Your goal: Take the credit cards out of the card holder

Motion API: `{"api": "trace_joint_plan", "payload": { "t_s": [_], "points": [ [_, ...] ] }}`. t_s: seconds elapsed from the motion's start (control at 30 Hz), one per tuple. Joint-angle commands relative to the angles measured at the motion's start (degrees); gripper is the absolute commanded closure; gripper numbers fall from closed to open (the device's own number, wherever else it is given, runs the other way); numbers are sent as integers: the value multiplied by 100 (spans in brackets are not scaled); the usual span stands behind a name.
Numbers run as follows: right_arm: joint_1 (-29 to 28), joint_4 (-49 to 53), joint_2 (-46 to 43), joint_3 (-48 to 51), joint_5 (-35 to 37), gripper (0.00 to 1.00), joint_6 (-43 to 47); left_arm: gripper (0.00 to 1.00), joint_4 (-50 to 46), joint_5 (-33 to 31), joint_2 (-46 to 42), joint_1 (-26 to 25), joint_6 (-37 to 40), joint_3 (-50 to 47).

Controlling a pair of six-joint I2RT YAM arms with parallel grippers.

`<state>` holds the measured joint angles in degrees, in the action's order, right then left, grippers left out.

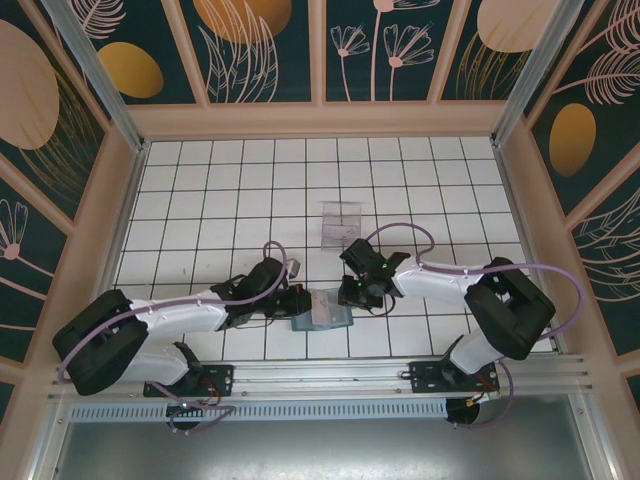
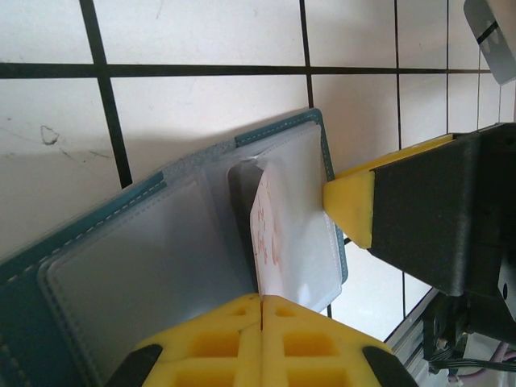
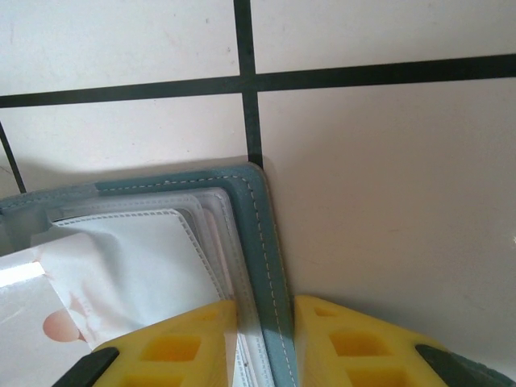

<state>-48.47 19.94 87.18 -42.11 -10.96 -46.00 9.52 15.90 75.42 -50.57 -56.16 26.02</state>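
- Left gripper: jaws pressed together, seam nearly shut. They pinch the near edge of a white credit card with reddish print. Can't tell whether clear pocket film is caught in the pinch too.
- The credit card stands on edge, tilted, rising from the clear pockets of the card holder. Part of it is still among the pockets.
- Right gripper: jaws narrowly apart, resting at the card holder's right edge, with the stitched teal edge plus a few clear pocket layers lying flat across the gap.
- In the left wrist view, one yellow right fingertip touches the holder's right edge.
- In the right wrist view, a corner of the white card shows at lower left, beside the pockets.
- From the top, the card holder lies open on the tiled table, near the front rail and about midway between the two arm bases.
- Left gripper is on its left side, right gripper on its far right corner.
- Clear plastic tray sits farther back, apart from the holder.
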Motion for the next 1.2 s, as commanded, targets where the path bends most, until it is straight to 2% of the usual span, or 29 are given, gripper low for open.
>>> {"api": "trace_joint_plan", "payload": {
  "t_s": [0.0,0.3,0.5,0.67,0.8,0.9,1.17],
  "points": [
    [-75,258,254,31,121,74,-79,93,-471,-99,-228,13,144,3],
    [-86,312,201,-64,150,75,-70,95,-1450,-564,-858,12,521,464],
    [-88,500,-76,-220,336,75,-83,100,-2531,-1161,-1019,12,1611,1286],
    [-76,679,-341,-388,552,75,-102,100,-2833,-1083,-895,12,2887,1904],
    [52,837,-709,-465,815,75,-128,100,-3230,-1533,-575,12,4050,2582],
    [331,1019,-1067,-502,974,75,-8,100,-3431,-1922,-230,13,4868,3060],
    [1259,1551,-2035,-562,1158,75,472,100,-3555,-1870,666,16,7428,3926]
  ]
}}
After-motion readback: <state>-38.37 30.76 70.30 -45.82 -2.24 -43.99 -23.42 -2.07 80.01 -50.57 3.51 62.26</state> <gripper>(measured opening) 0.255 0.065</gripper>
